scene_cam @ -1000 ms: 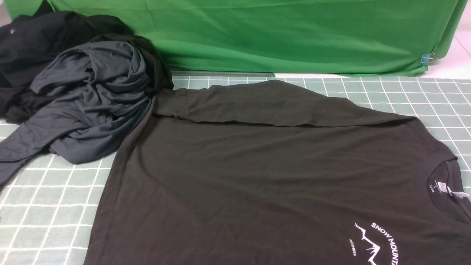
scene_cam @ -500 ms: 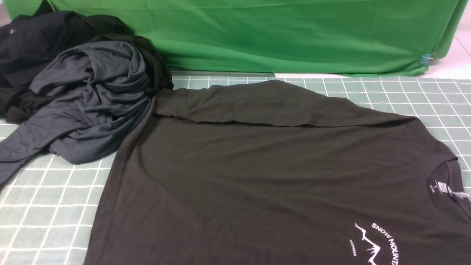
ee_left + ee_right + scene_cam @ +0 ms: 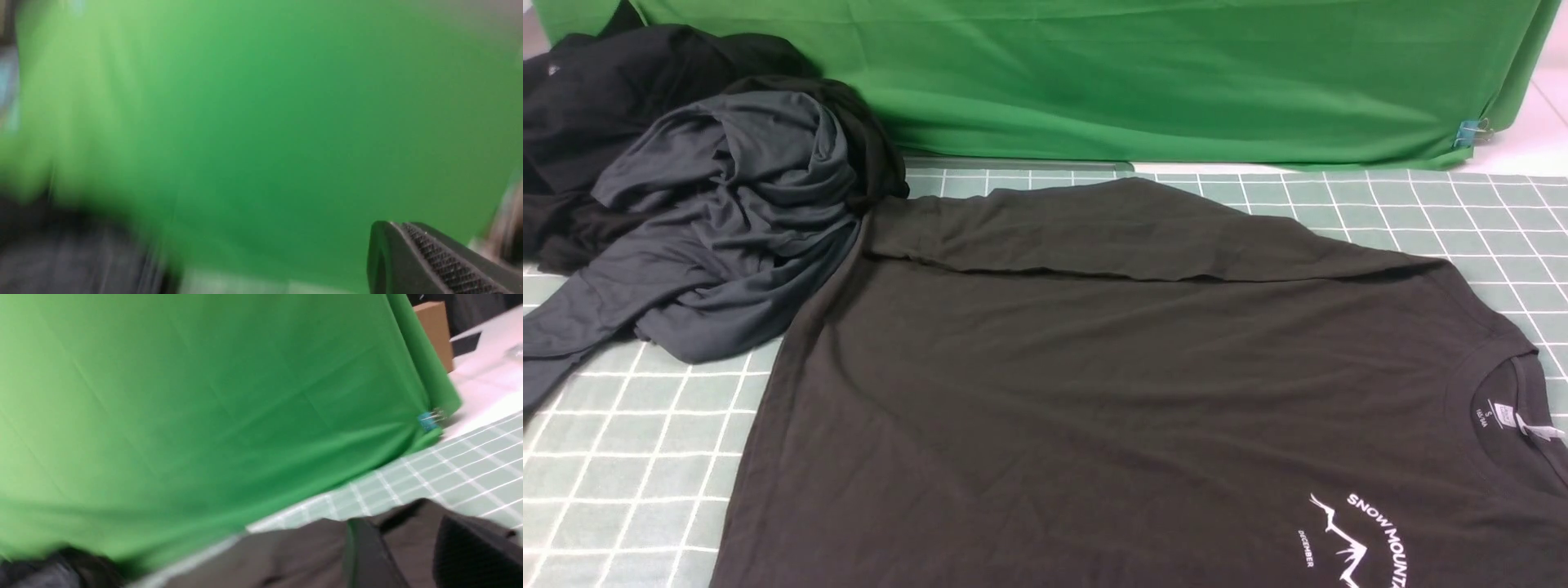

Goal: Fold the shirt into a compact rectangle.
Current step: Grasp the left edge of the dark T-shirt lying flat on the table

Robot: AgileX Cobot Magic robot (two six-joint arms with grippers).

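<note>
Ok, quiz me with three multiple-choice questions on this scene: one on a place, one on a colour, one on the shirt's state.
1. Where is the blue-grey garment? A) left of the shirt B) right of it C) on its print
2. What colour is the backdrop cloth? A) red B) green C) white
3. How does the shirt lie? A) fully folded B) spread out, far edge folded over C) balled up
Answers: A, it is heaped at the shirt's far left corner; B, green fills the far side; B, the body lies flat with one far fold.
</note>
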